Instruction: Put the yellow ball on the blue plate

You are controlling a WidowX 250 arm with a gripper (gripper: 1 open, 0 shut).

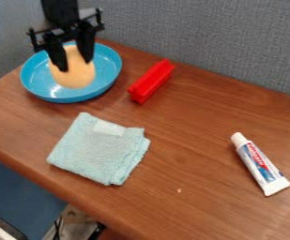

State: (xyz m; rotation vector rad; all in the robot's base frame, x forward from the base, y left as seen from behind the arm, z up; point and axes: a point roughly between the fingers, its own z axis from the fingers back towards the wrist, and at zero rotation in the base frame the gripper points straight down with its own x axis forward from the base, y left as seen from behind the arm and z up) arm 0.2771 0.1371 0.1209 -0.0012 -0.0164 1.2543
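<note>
Gripper [69, 58] hangs over the blue plate [40, 86] at the table's far-left corner, pointing straight down, black fingers [44, 45] spread on either side of the yellow ball [72, 64] & clamped shut on it. Ball is egg-shaped, matte yellow-orange, long axis roughly vertical, lower end sits inside the plate's outline in this view; can't tell if it touches the plate's floor or hangs just above. Plate is round, shallow, bright cyan w/ raised rim, resting on the brown wood table [197, 178] near the gray wall. Just right of the plate, apart from it, a red block [150, 81] lies flat, long side angled away toward the wall. Nearer the front edge, a pale teal folded cloth [99, 147] lies flat, roughly square, w/ a small lighter patch near its top corner; well apart from plate & ball. Far right, a white toothpaste tube [259, 161] w/ red & blue print lies flat, cap end pointing away from the camera, well apart from everything else.
</note>
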